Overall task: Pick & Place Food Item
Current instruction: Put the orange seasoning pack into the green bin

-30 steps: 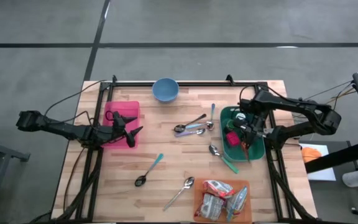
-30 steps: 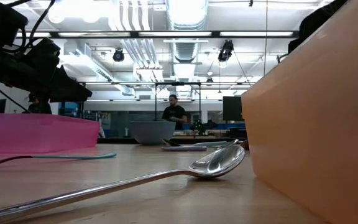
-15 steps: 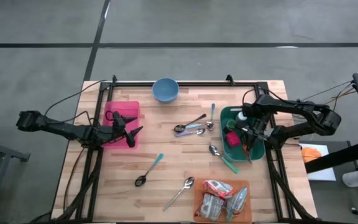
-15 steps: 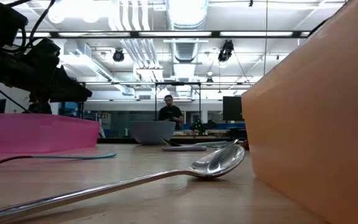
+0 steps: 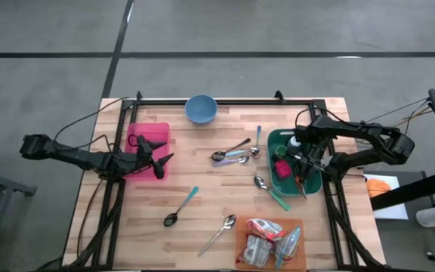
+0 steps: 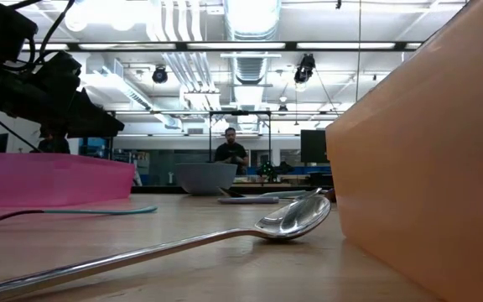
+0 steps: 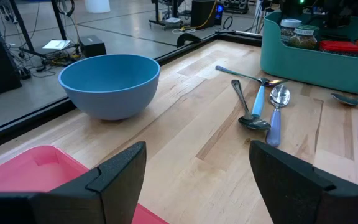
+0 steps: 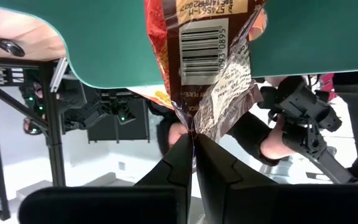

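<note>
My right gripper (image 5: pixel 302 181) is over the near end of the teal bin (image 5: pixel 310 157) at the table's right and is shut on a red-brown snack packet with a barcode (image 8: pixel 211 56). The packet shows in the high view as an orange sliver (image 5: pixel 300 177). More packets lie in the orange tray (image 5: pixel 242 230) at the near edge. My left gripper (image 5: pixel 159 156) waits open over the pink bin (image 5: pixel 138 134) at the table's left, nothing between its fingers (image 7: pixel 120 171). My right gripper pinches the packet's crimped end seam (image 8: pixel 192 122) between its two fingertips (image 8: pixel 180 152). The packet spreads out beyond the fingers against the teal bin's wall (image 8: pixel 328 37). Whether it rests on the bin I cannot tell.
A blue bowl (image 5: pixel 201 109) stands at the far edge. Several spoons lie across the table's middle (image 5: pixel 232 154) and nearer (image 5: pixel 219 233). The teal bin also holds a pink pack (image 5: pixel 282 168) and a jar. In the low view the orange tray's wall (image 6: pixel 426 151) fills the right.
My right gripper has sunk a little toward the teal bin with the packet still pinched, then held still.
</note>
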`<action>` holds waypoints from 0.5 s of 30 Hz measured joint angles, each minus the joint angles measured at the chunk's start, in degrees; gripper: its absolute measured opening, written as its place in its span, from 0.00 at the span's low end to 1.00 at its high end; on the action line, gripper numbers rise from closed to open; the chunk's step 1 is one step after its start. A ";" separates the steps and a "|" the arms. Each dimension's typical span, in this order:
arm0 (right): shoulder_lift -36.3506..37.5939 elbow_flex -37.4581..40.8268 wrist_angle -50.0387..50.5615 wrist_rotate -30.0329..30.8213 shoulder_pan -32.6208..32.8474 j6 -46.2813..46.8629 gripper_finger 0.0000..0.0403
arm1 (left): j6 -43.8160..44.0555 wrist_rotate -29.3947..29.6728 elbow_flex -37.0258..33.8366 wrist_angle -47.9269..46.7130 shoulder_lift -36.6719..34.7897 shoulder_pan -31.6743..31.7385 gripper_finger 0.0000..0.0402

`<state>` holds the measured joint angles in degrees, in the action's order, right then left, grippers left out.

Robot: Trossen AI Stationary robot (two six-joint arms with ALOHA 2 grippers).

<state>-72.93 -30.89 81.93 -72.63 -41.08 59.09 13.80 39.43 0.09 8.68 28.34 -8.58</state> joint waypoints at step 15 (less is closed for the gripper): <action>0.00 0.07 -0.60 0.54 -2.58 0.41 0.18 | 0.00 0.00 0.01 -0.01 0.00 0.00 0.71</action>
<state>-72.93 -30.83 81.32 -72.09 -43.66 59.49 13.80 39.42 0.10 8.67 28.34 -8.58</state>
